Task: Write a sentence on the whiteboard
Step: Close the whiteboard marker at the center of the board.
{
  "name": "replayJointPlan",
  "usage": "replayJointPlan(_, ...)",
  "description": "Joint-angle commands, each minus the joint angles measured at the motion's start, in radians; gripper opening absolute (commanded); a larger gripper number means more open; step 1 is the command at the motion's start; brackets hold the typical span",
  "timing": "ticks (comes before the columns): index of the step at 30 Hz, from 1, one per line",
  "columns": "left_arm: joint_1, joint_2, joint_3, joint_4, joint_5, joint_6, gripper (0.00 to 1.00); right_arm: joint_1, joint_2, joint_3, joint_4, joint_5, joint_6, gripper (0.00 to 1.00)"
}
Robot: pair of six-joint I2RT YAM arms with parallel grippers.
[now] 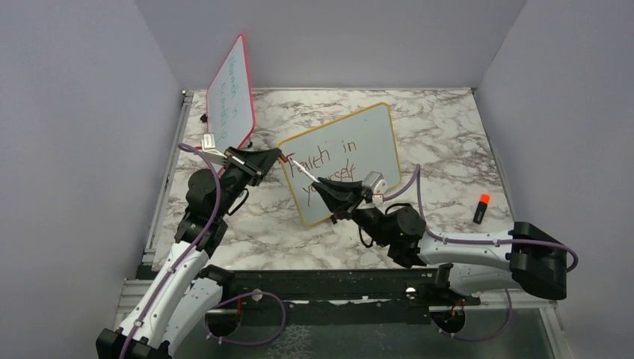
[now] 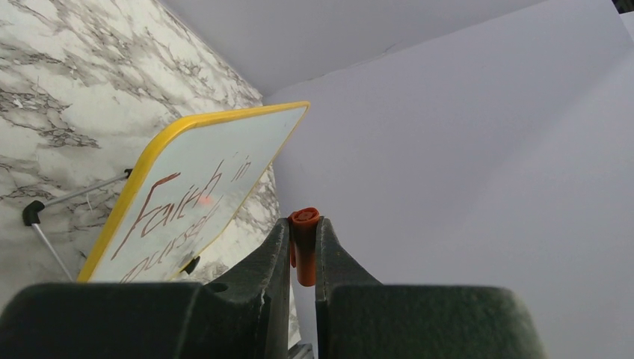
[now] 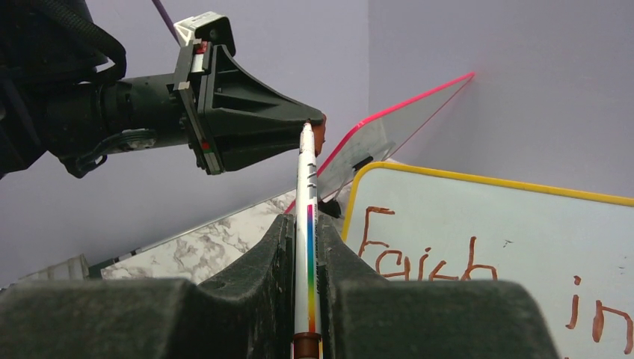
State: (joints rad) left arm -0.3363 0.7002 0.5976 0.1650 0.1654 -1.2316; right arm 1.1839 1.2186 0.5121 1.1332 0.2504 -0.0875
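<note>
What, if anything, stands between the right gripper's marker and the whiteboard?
The marker in the right gripper has its tip just short of the orange cap held by the left gripper, beside the whiteboard edge. Nothing else visible lies between them.

Pink-red-framed board [image 1: 230, 96] stands tilted at far-left corner of marble-pattern table [image 1: 441, 127]; faint green-blue writing on its face, unreadable. Small black object with orange end [image 1: 480, 209] lies flat near table's right edge, well apart from that board. Plain lilac walls [image 1: 75, 112] on three sides.
</note>
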Motion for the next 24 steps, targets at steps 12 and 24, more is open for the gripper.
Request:
replayJointPlan(12,-0.007,-0.016,-0.017,0.038,0.01,-0.063,0.0,0.006,0.018,0.053,-0.071,0.023,0.014,0.01)
replayJointPlan(24,-0.007,-0.024,-0.019,0.038,0.007,-0.073,0.0,0.006,0.024,0.062,-0.113,0.043,0.034,0.01)
